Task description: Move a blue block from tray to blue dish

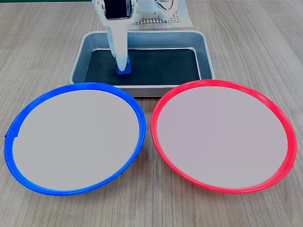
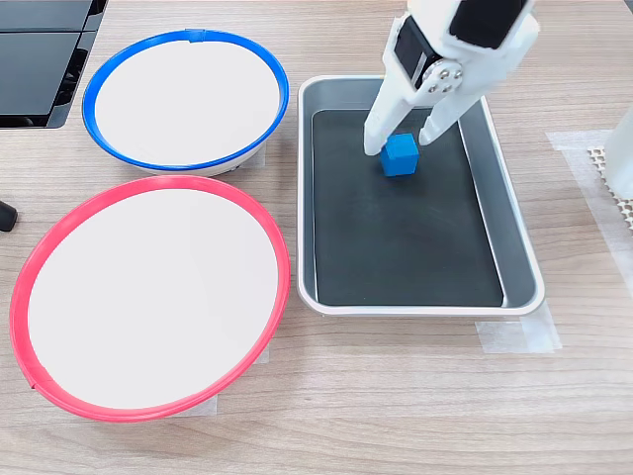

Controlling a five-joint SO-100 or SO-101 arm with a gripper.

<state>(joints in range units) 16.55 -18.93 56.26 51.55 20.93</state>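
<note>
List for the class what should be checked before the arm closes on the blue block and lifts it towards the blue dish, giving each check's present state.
1. Blue block lies on the tray floor: ok.
2. Gripper is open, a finger on either side of the block in the second exterior view: ok.
3. Fingers low enough to catch the block's sides: cannot tell.
4. Blue dish holds nothing: ok.
5. Nothing stands between tray and blue dish: ok.
6. Red dish sits apart from the blue dish, not overlapping: ok.
</note>
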